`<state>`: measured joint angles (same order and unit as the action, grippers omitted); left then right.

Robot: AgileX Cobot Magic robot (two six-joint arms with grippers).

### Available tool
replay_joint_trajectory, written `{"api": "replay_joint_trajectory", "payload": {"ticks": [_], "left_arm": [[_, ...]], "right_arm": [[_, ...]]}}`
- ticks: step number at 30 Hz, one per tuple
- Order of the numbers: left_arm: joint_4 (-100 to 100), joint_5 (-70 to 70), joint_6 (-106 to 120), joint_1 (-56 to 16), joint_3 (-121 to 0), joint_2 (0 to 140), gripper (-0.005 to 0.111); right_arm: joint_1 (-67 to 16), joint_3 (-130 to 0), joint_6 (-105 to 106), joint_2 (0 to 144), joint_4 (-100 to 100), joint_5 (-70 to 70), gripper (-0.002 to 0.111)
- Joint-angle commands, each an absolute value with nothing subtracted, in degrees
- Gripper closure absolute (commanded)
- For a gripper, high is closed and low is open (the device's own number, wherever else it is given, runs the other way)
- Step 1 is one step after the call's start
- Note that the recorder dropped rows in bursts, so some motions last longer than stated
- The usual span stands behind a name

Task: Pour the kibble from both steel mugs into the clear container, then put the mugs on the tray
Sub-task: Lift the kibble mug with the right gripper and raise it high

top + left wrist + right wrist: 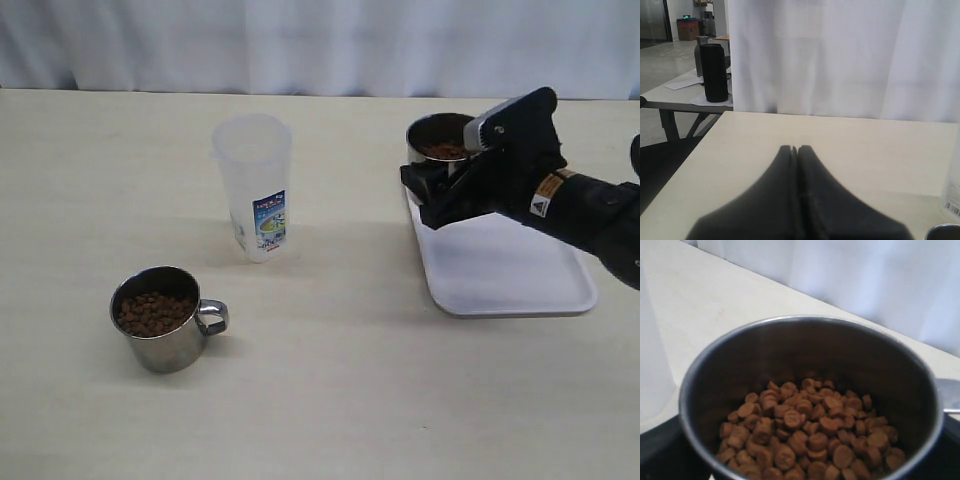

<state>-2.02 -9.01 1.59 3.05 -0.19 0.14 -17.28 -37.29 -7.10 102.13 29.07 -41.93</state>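
Note:
One steel mug (165,320) full of kibble (153,313) stands at the front left of the table, its handle toward the right. The clear container (253,185) stands upright behind it, label facing front. My right gripper (440,176) is shut on the second steel mug (437,138) at the tray's (510,265) far left corner. In the right wrist view this mug (805,347) fills the picture, kibble (805,440) in it, black fingers (660,455) on either side. My left gripper (796,149) is shut and empty, out of the exterior view.
A white curtain (320,40) hangs behind the table. In the left wrist view the container's edge (954,190) and a mug rim (945,232) show at the side, and a black cylinder (714,72) stands on another table.

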Motion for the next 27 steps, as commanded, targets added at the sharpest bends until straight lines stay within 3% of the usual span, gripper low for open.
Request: {"api": "replay_joint_trajectory", "payload": {"ticks": [1,7,18,21,27], "left_arm": [[-2.04,-8.47,1.41,2.59,0.0,0.0,0.107],[-2.04,-8.47,1.41,2.59,0.0,0.0,0.107],[-2.04,-8.47,1.41,2.59,0.0,0.0,0.107],[-2.04,-8.47,1.41,2.59,0.0,0.0,0.107],[-2.25,-8.47,1.41,2.59,0.0,0.0,0.107]], "right_arm": [[-22.7,-36.98,0.77,96.73,17.22,-32.07,0.104],[-32.92,-36.98,18.98,90.14,-1.72,-24.7,0.104],[-34.27,-36.21,19.87,87.64,-6.54,-20.53,0.104],[-30.95,-36.22,11.11,87.52,2.32,-21.77,0.104],[-20.68,-36.33,-29.43,87.38,42.83,-24.77,0.104]]}}
